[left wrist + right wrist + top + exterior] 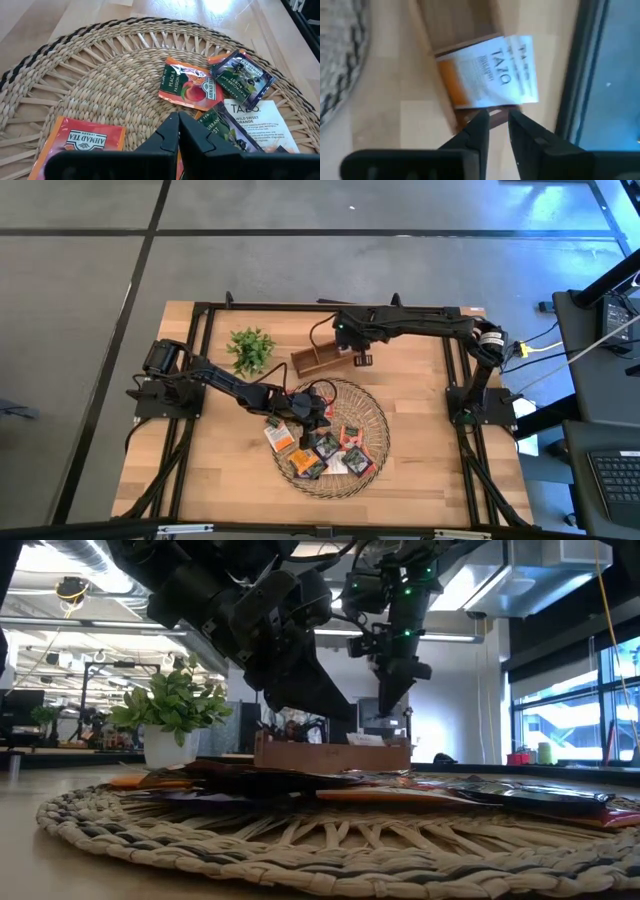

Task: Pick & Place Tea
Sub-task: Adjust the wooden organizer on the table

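White TAZO sachet sits tilted at the end of the wooden box, one edge over the box wall, blurred in my right wrist view. Looks like mid-drop, can't tell if it's fully seated in the compartment or hung on the rim.

My right gripper is just above it, over the box end nearest the right arm's base. Fingers are parted with a narrow gap, nothing between them. So I read this as the release step of one place.

Rest of the tea is on the round woven tray: orange, dark and white sachets, some overlapping, mostly on the near half of the tray.

My left gripper hangs low over that pile, tips pressed together, nothing held. An orange Ahmad sachet is just beside the tips, and a dark one sits partly under them.

Next, as I judge it:
- right: lift straight up clear of the box wall, check the sachet lies flat
- left: must spread its fingers before going down; sachets are flat and overlapping, so pick an exposed edge, risk of grabbing two

Plant is well clear.
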Tool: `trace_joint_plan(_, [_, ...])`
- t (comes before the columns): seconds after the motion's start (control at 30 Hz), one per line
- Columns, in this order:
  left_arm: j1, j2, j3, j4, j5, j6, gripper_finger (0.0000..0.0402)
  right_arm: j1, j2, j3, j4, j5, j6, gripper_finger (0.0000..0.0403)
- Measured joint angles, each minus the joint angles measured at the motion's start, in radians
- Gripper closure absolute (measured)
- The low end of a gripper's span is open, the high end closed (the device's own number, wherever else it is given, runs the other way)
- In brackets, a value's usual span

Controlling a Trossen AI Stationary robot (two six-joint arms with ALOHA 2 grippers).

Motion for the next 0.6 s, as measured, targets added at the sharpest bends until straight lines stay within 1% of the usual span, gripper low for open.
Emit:
trace_joint_plan(0.13, [0.0,0.0,0.0,-0.004,0.0,0.0,0.0398,0.0,0.0,0.0,0.021,0.057,0.006,0.0318])
trace_joint_plan(0.27, [0.0,0.0,0.0,-0.026,0.0,0.0,0.0398,-0.003,-0.002,0.0,0.009,0.031,0.079,0.0318])
trace_joint_plan(0.33, [0.0,0.0,0.0,-0.044,0.0,0.0,0.0398,-0.011,-0.009,0.0,-0.015,-0.043,0.1,0.0318])
trace_joint_plan(0.5, [0.0,0.0,0.0,-0.078,0.0,-0.021,0.0398,-0.044,-0.047,-0.001,-0.027,-0.327,0.124,0.0318])
trace_joint_plan(0.6, [0.0,0.0,0.0,-0.08,0.0,-0.034,0.0398,-0.053,-0.089,-0.002,-0.028,-0.424,0.15,0.0318])
